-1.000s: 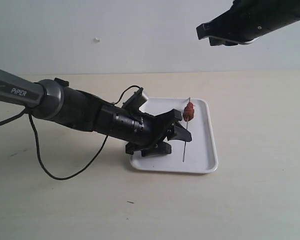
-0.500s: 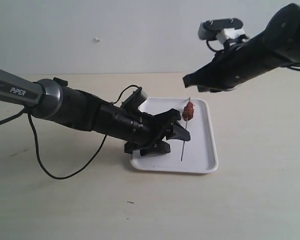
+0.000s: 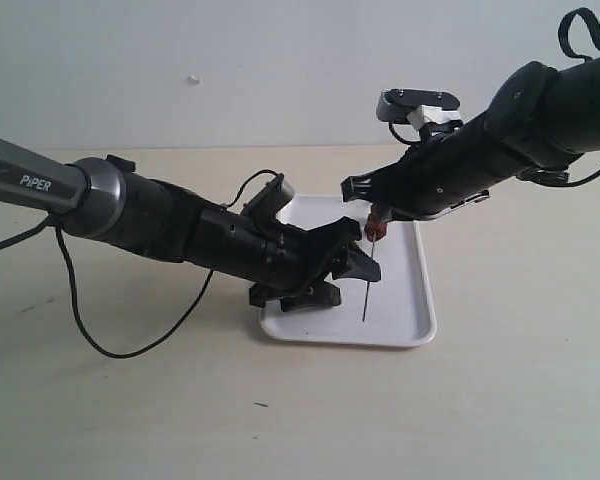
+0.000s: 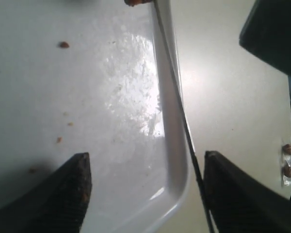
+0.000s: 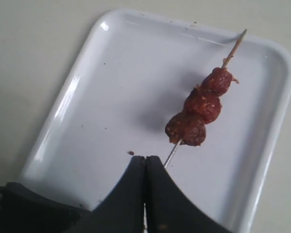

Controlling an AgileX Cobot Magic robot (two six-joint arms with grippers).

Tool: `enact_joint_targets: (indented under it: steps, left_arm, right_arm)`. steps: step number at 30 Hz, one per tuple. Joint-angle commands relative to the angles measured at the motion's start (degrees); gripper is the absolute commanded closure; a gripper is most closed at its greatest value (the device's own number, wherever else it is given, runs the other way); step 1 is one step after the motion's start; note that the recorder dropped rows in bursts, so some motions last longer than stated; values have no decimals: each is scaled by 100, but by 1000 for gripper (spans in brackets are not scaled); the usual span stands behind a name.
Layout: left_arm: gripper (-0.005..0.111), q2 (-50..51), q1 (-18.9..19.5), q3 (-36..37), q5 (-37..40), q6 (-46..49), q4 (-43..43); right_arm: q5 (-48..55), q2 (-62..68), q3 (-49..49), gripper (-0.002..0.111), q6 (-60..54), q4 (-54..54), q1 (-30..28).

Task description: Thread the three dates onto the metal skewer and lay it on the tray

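Note:
The metal skewer lies lengthwise on the white tray, with the three dates threaded near its far end. Seen from the right wrist, the dates sit in a row on the skewer over the tray. My right gripper is shut and empty; it hangs just above the tray beside the bare rod. My left gripper stands open low at the tray's left side. The skewer runs close along one of its fingers, past the tray rim.
Pale tabletop surrounds the tray. Both black arms crowd over it: the left arm comes from the left with a loose cable, the right arm from the upper right. Small crumbs dot the tray floor.
My right arm has come down from high at the upper right to just over the tray's far end by the dates. The left arm and the skewer have barely shifted.

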Motion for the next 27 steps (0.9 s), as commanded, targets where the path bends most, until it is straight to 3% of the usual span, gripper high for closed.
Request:
enact_joint_targets:
  steps: [1, 13, 27]
  left_arm:
    - [42, -24, 15, -39, 61, 36, -54]
    - [45, -24, 4, -39, 105, 36, -68]
    - [45, -65, 74, -39, 715, 600, 61]
  right_arm:
    - [40, -1, 14, 108, 663, 142, -1]
    - [341, 634, 14, 108, 1274, 822, -1]
    - [-251, 39, 1, 108, 427, 1252, -1]
